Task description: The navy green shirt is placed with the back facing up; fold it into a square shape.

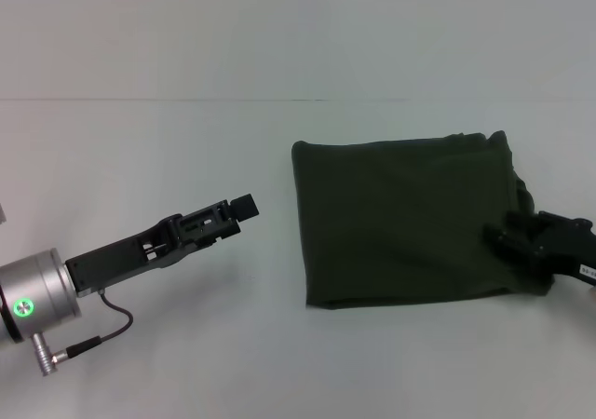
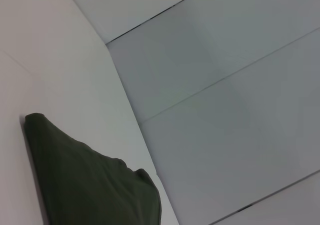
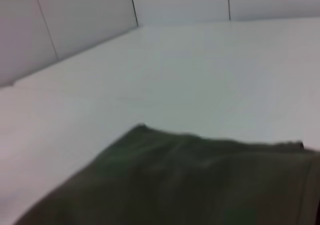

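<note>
The navy green shirt (image 1: 400, 219) lies folded into a rough square on the white table (image 1: 168, 149), right of centre, with its plain side up. My right gripper (image 1: 507, 235) is moving at the shirt's right edge, over the bunched fabric there. My left gripper (image 1: 244, 208) hovers over bare table, a short way left of the shirt and apart from it. The left wrist view shows the shirt (image 2: 85, 185) lying flat near a corner of the picture. The right wrist view looks across the shirt (image 3: 200, 185) from close above.
The white table spreads out on all sides of the shirt. A pale panelled wall (image 2: 225, 110) stands behind the table's far edge. A cable (image 1: 107, 331) hangs from my left wrist.
</note>
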Controlling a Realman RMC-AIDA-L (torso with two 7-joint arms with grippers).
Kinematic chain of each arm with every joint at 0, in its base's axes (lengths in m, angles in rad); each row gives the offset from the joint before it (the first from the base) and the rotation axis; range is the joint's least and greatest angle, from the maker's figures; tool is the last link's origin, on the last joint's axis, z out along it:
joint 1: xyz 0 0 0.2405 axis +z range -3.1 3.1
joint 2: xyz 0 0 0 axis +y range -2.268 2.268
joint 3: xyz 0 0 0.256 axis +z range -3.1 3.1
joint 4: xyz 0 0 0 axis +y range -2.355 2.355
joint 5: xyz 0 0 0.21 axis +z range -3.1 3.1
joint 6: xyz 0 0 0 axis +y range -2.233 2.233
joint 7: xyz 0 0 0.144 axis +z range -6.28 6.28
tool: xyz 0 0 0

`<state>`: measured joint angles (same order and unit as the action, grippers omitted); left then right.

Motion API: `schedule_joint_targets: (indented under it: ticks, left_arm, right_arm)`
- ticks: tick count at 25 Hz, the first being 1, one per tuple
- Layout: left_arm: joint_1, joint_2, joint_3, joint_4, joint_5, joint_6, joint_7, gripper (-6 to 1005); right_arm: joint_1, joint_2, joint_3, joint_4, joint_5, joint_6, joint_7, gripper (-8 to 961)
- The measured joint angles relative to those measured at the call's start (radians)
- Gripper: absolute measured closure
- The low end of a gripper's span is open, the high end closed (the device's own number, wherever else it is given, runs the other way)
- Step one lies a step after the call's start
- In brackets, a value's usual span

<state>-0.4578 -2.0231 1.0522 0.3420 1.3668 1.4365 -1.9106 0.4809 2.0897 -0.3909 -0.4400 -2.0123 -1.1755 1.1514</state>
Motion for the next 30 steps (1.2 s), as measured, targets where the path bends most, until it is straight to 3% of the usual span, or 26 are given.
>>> schedule_joint_targets:
  ticks: [9,18,30]
  left_arm:
    - [-0.002,0.000,0.000,0.004,0.000,0.006,0.001,165]
    - [-0.001,-0.002,0.000,0.009,0.000,0.003,0.001,165]
    - [0.000,-0.002,0.007,0.010,0.001,0.005,-0.007,164]
  right_arm:
    - [0.011,0.001,-0.023,-0.004,0.122,-0.076,-0.028,431]
    - [0.067,0.007,-0.172,0.079,0.119,-0.050,-0.055,426]
    - [0.006,0.002,-0.186,0.111,0.119,0.029,-0.076,426]
